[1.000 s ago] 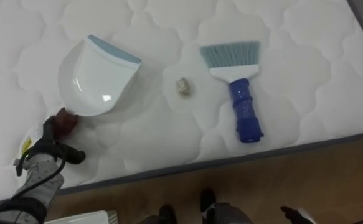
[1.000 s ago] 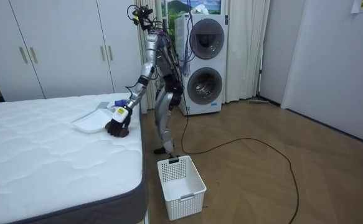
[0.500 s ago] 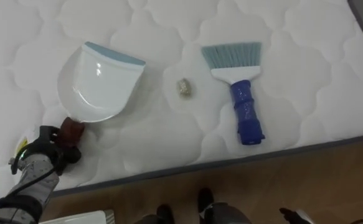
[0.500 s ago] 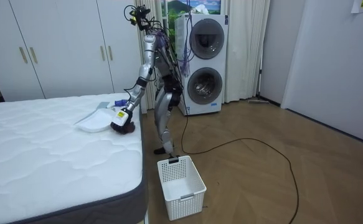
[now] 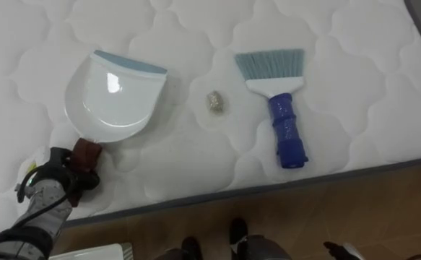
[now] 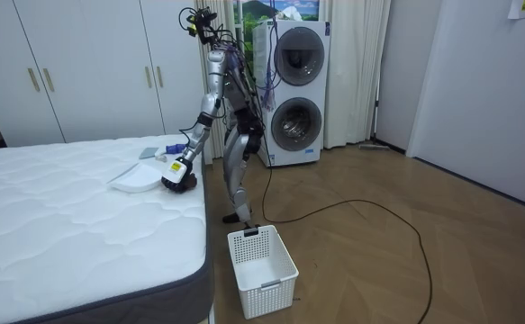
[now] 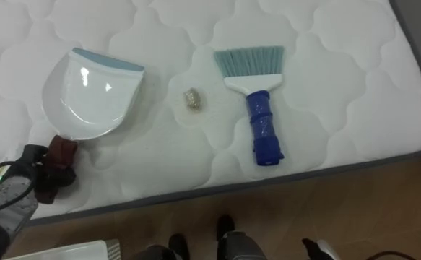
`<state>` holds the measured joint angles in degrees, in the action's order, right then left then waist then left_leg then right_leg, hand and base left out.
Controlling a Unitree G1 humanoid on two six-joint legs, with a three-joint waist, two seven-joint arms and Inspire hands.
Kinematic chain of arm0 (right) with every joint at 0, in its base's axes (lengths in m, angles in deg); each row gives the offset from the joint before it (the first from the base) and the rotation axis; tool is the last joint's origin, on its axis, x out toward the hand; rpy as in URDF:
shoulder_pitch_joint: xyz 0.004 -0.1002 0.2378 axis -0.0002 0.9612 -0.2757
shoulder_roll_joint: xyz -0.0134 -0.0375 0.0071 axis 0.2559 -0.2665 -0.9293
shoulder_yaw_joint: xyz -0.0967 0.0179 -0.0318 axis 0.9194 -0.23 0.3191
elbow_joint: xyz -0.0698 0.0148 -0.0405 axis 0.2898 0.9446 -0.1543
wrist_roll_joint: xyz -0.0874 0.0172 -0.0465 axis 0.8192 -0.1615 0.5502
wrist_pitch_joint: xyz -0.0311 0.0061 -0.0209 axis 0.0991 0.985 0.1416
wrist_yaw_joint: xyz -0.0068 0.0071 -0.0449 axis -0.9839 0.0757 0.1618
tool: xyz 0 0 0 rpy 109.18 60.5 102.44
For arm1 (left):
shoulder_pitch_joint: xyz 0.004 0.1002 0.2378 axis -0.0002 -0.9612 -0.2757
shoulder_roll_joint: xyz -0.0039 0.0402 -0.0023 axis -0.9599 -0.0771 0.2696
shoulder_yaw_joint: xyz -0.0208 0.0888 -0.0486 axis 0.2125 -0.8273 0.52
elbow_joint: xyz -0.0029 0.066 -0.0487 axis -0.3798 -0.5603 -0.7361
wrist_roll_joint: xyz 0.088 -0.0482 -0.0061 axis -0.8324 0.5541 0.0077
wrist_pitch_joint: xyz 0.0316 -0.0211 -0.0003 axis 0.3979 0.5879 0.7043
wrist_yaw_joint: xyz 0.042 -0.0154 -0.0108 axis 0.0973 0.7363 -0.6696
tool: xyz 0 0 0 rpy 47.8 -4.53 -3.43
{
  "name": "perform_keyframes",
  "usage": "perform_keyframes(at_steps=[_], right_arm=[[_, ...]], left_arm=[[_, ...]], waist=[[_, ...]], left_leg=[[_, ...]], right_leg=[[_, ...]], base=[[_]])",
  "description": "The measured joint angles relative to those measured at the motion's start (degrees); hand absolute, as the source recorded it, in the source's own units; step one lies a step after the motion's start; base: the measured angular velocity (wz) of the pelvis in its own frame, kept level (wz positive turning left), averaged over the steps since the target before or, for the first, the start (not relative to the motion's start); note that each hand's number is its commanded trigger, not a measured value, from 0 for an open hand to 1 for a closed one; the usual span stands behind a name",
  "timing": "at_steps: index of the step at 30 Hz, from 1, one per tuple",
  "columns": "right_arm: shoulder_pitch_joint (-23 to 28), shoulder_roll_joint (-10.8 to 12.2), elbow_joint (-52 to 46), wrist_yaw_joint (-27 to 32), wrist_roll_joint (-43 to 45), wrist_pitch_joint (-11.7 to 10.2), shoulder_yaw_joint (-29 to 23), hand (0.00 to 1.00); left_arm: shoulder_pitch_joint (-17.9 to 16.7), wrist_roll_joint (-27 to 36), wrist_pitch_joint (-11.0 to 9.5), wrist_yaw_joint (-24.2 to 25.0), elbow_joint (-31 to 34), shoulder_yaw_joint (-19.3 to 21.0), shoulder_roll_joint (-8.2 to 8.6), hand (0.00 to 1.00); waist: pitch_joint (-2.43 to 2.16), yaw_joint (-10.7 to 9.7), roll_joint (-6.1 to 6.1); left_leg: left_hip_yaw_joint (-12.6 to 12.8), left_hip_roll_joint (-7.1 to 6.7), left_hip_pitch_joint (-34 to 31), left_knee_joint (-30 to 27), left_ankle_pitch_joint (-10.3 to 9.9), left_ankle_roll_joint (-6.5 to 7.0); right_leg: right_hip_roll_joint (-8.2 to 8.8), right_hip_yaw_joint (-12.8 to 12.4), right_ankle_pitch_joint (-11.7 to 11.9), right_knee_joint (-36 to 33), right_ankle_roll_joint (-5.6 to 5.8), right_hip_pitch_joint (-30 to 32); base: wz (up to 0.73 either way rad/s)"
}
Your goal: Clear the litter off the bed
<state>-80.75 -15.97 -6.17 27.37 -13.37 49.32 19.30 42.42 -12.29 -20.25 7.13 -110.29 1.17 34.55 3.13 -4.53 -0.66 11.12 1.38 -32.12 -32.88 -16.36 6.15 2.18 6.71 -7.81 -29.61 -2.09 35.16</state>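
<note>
Gripping the dustpan handle [image 5: 87, 152], left hand [image 5: 63, 175] sits by mattress edge [image 5: 268, 188].

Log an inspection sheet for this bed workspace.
Surface: white quilted mattress.
Job's things: dustpan and brush lying apart, small scrap between them.
Clutter: nothing seen.
Hands: left hand curled round the dustpan's handle near the mattress edge.
Cables: nothing seen but the robot's own.
Surroundings: white basket on the wood floor beside the bed; stacked washing machines and wardrobe behind.
</note>
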Motion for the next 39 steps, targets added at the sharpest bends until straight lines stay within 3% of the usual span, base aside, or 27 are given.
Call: perform_keyframes(at_steps=[5,11,16,22,27,35,39], right_arm=[[-0.1,0.0,0.0,1.5,-2.2,-0.2,0.0,0.00],[-0.1,-0.2,-0.3,3.0,-11.9,-2.7,-0.4,0.00],[-0.1,-0.6,0.0,3.8,-17.3,-5.3,-3.3,0.00],[-0.9,-1.2,0.5,4.0,-24.5,-5.9,-8.1,0.00],[-2.3,-1.8,0.6,4.3,-25.0,-7.1,-9.1,0.00],[-4.8,-2.5,0.9,3.0,-24.9,-9.5,-9.3,0.00],[-5.6,-2.6,1.2,3.2,-24.9,-10.2,-12.8,0.00]], left_arm=[[-0.6,-5.8,0.2,-2.5,0.2,-0.7,0.65,1.00],[-1.3,-13.3,-0.1,-6.7,0.2,-3.3,0.94,1.00],[-2.0,-18.8,-0.6,-10.8,0.2,-4.9,0.84,1.00],[-4.6,-24.9,-0.7,-14.7,1.5,-6.3,0.84,1.00],[-6.1,-27.5,-1.6,-15.8,3.7,-8.4,0.83,1.00],[-7.4,-32.0,-2.7,-15.8,5.6,-10.2,0.26,1.00],[-8.5,-34.0,-3.9,-15.8,6.0,-11.3,-1.05,1.00]], waist=[[-0.04,0.1,-0.08],[-0.06,0.0,-0.21],[0.01,-0.1,-0.41],[0.02,-0.1,-1.08],[0.14,-0.2,-1.95],[0.06,-0.5,-2.10],[0.00,-0.6,-2.18]], left_leg=[[0.5,-0.04,1.0,0.7,0.0,0.00],[1.1,-0.07,1.9,1.2,0.0,0.00],[1.2,-0.08,2.3,1.6,0.0,0.02],[1.3,-0.27,3.8,3.0,0.1,0.01],[1.3,-0.91,4.8,4.4,0.5,0.08],[1.3,-1.24,6.2,5.9,1.2,-0.02],[1.8,-1.26,7.4,6.9,1.3,-0.08]], right_leg=[[0.00,-0.5,0.0,0.1,0.05,-0.6],[0.13,-0.5,-0.1,0.1,0.10,-1.1],[0.27,-0.1,-0.1,0.4,0.11,-1.7],[0.37,0.0,0.0,1.0,0.20,-2.6],[0.92,0.3,0.0,0.9,0.21,-3.0],[1.11,0.5,0.0,1.3,0.22,-4.0],[0.95,0.3,0.0,2.1,0.21,-4.9]], base=[[-0.03],[0.00],[0.03],[-0.01],[0.01],[0.01],[-0.04]])
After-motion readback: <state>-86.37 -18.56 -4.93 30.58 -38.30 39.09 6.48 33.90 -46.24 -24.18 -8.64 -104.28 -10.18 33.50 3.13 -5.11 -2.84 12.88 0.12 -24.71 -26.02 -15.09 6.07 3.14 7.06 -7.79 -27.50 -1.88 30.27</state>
